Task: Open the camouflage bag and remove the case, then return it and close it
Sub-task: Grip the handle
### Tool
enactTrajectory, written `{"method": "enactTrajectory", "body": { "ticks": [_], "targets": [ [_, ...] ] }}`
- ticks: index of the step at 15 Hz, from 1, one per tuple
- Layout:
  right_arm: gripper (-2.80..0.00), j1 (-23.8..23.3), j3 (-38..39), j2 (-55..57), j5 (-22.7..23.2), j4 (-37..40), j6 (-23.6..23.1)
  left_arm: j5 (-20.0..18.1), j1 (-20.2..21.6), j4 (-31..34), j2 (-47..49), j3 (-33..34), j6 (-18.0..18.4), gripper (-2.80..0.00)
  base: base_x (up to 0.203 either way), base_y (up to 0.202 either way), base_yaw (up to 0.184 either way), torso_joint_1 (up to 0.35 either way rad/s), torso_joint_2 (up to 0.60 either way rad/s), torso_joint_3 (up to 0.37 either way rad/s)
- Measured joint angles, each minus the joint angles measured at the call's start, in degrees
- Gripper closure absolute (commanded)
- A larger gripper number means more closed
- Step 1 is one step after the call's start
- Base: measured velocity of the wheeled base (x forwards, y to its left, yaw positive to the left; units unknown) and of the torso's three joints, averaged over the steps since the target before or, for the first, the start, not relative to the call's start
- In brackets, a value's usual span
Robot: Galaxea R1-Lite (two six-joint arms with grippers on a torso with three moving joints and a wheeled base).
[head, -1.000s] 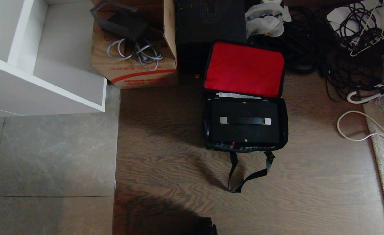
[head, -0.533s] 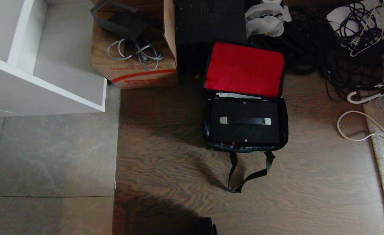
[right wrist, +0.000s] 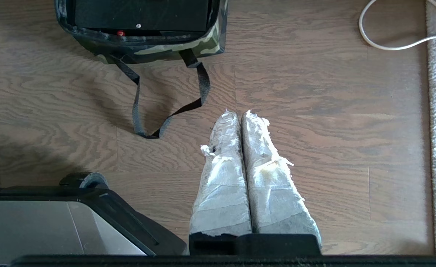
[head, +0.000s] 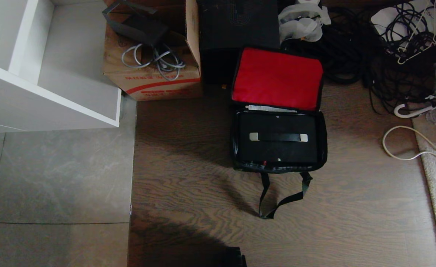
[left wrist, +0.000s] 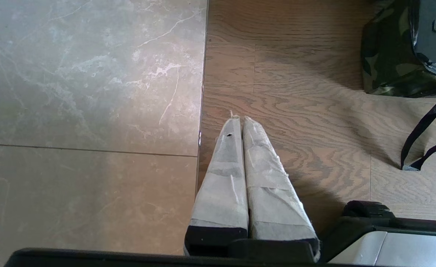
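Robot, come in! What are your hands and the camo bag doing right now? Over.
Left end effector and right end effector shut, empty, above floor. Camouflage bag open, case inside. Nothing blocking.

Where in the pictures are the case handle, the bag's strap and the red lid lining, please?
case handle [head: 278, 137]: head view, middle of the black grip.
strap [head: 264, 196]: head view, left run of the loop.
red lid lining [head: 277, 78]: head view, centre of the panel.

one bag [head: 323, 148], one case [head: 277, 148] — two claws [left wrist: 239, 119] [right wrist: 240, 113]

No visible change from the earlier pictures: camouflage bag [head: 279, 111] beside the cardboard box [head: 155, 79], lid open, case [head: 278, 139] inside as before.
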Motion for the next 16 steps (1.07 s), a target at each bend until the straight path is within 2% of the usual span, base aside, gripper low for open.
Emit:
{"method": "enactTrajectory", "body": {
  "ticks": [16],
  "targets": [
    [0.0,0.05,0.0,0.01,0.0,0.0,0.0,0.0,-0.02,0.0,0.0,0.0,0.0,0.0,0.0,0.0,0.0,0.0,0.0,0.0]
  ]
}}
